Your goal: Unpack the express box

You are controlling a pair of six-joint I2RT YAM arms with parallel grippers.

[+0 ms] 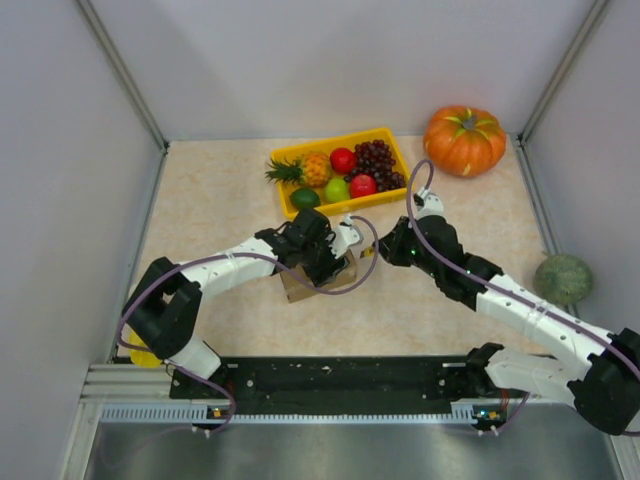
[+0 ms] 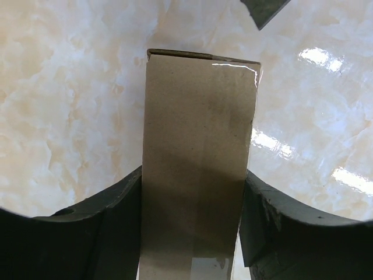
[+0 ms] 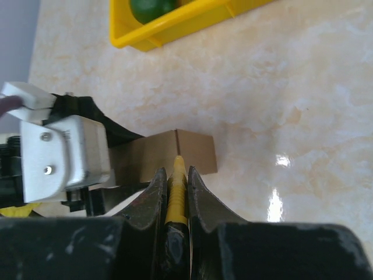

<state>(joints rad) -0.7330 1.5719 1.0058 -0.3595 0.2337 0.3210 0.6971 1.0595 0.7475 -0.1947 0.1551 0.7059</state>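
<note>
the left claw (image 2: pixel 192 181) is clamped across the plain brown cardboard express box (image 2: pixel 201 111). the right claw (image 3: pixel 176 170) is pinched on a slim yellow object (image 3: pixel 176 201). both are reached inward.

We note the express box (image 2: pixel 198 116), small, plain brown cardboard, closed, glossy tape along its upper face, clamped between the left gripper (image 2: pixel 195 201) fingers, yellow blade (image 3: pixel 176 192) tip still short of its end seam, near the yellow tray (image 3: pixel 175 26).
</note>
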